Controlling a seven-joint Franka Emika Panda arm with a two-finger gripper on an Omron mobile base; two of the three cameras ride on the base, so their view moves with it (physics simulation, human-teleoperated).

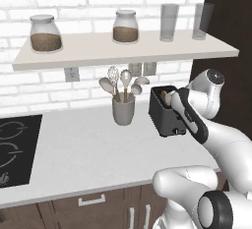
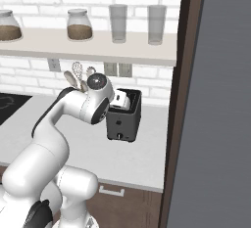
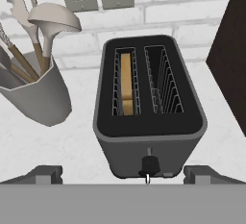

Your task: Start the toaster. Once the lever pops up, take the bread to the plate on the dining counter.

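The black toaster (image 3: 144, 131) stands on the white worktop, close to the wall, and also appears in the base views (image 1: 165, 115) (image 2: 125, 122). A tan slice of bread (image 3: 126, 84) stands sunk in its left slot; the right slot is empty. The lever knob (image 3: 149, 163) sits low on the toaster's front face. My gripper (image 3: 124, 175) hovers above and just in front of the toaster, open, with its fingertips (image 3: 45, 173) spread wider than the toaster and nothing between them. The plate and the dining counter are out of view.
A grey cup of utensils (image 1: 123, 109) stands just left of the toaster. A shelf (image 1: 123, 51) with jars and glasses hangs above. A dark tall cabinet side (image 2: 179, 100) rises right of the toaster. A black cooktop (image 1: 15, 149) lies far left.
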